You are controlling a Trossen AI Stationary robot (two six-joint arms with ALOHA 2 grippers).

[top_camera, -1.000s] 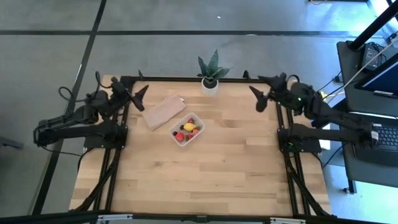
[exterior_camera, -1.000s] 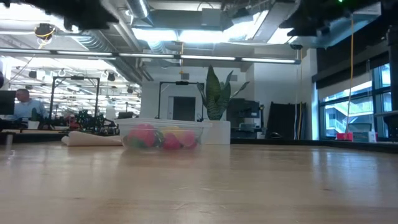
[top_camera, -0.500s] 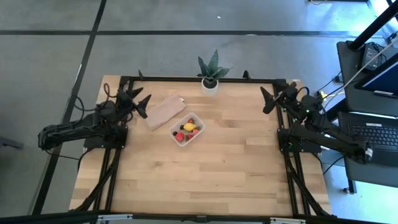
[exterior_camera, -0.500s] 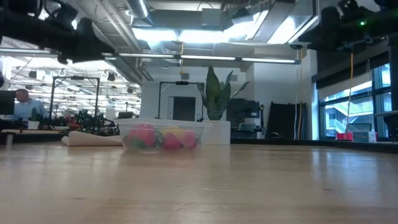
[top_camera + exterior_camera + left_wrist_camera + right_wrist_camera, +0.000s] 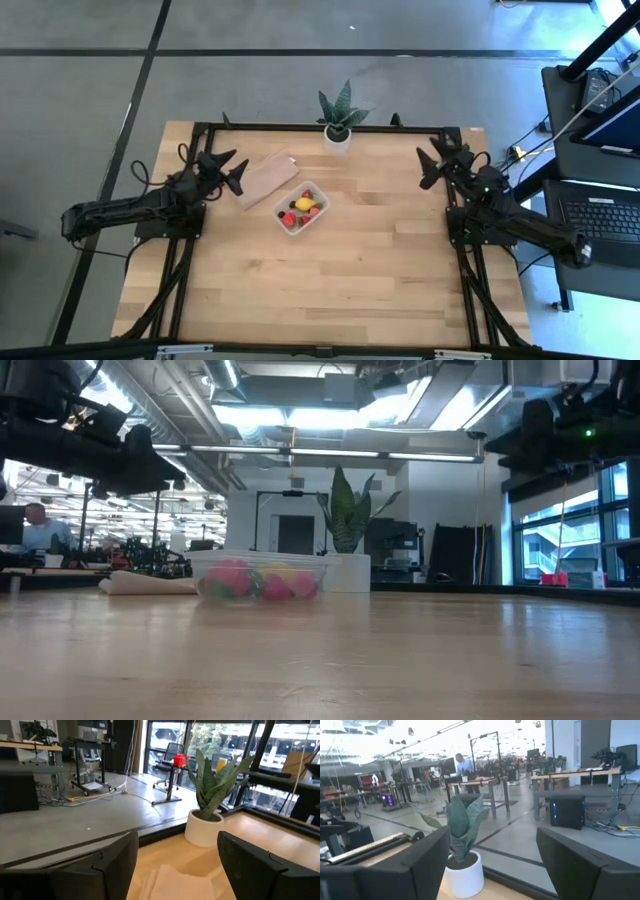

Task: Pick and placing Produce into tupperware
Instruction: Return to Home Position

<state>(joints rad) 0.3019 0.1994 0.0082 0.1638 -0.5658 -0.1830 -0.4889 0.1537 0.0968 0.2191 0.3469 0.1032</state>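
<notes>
The clear squarish tupperware (image 5: 301, 208) stands on the table's middle, toward the far edge, with red, dark and yellow produce (image 5: 298, 209) inside; in the low view the tupperware (image 5: 262, 580) shows pink and yellow pieces through its wall. My left gripper (image 5: 228, 169) hangs open above the table's left edge, beside the tan piece. My right gripper (image 5: 432, 165) hangs open above the right edge. Both wrist views show open fingers with nothing between them.
A flat tan rectangular piece (image 5: 262, 178) lies left of the tupperware. A potted green plant (image 5: 339, 124) stands at the far edge; it also shows as the plant (image 5: 206, 820) in the left wrist view. Black frame rails run along both sides. Bare wood spreads across the near half.
Both arms have come down over their own sides of the table. My left gripper has moved toward the near edge and slightly inward, beside the tan piece; my right gripper has moved toward the right and near. The tupperware and produce have stayed put.
</notes>
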